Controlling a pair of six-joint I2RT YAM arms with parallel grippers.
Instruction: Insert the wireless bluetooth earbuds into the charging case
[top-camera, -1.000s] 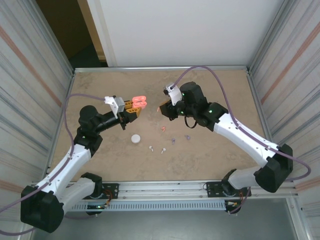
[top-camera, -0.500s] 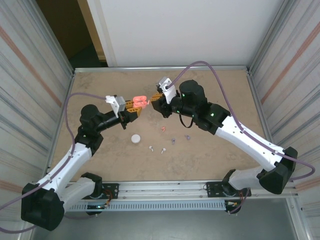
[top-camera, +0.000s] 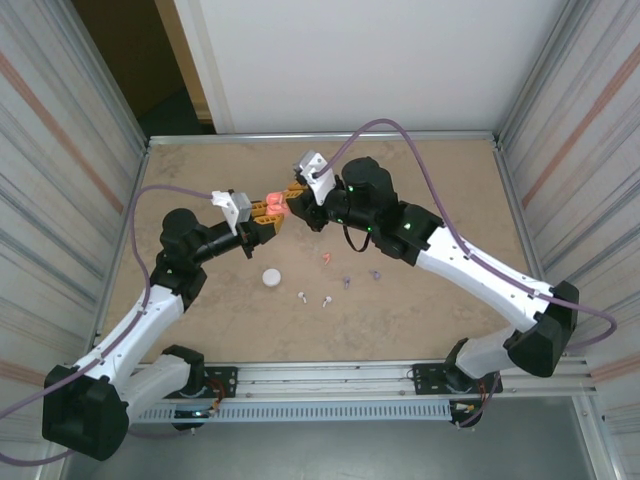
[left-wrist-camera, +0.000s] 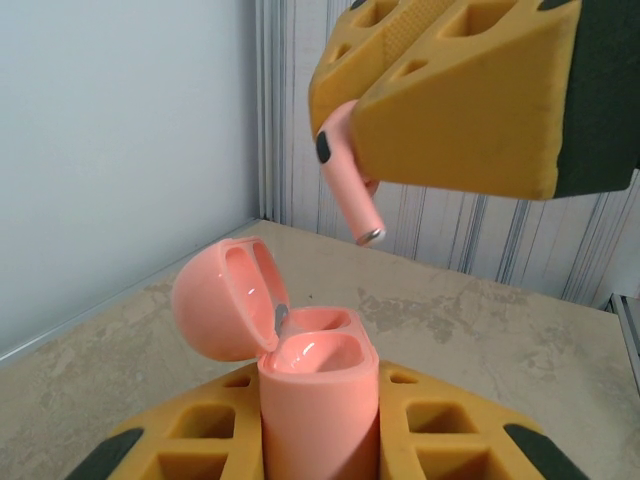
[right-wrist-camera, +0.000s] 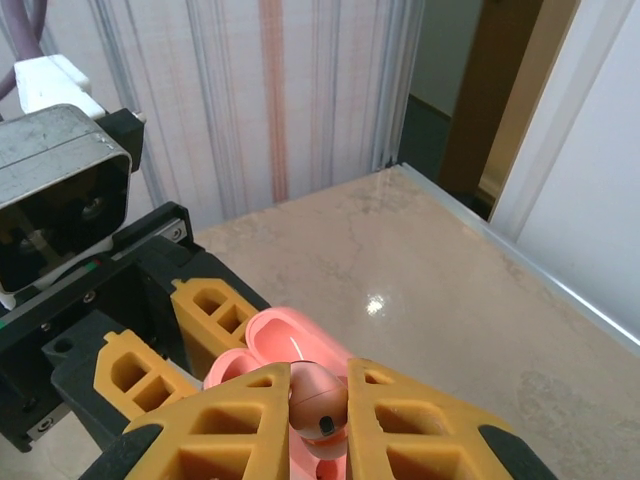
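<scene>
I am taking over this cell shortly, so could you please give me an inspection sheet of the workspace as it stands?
Surface: beige mottled table.
Job's things: coral case, lid open, upright in the left pincer; held coral earbud above it, not yet in; on the table a white case, loose coral earbud, two white earbuds, two purple earbuds.
Clutter: nothing seen.
Grippers: left pincer shut on the coral case; right pincer shut on the held coral earbud.
Cables: purple cables, one per arm, no snag seen.
Surroundings: corrugated side walls, white rear panel.
</scene>
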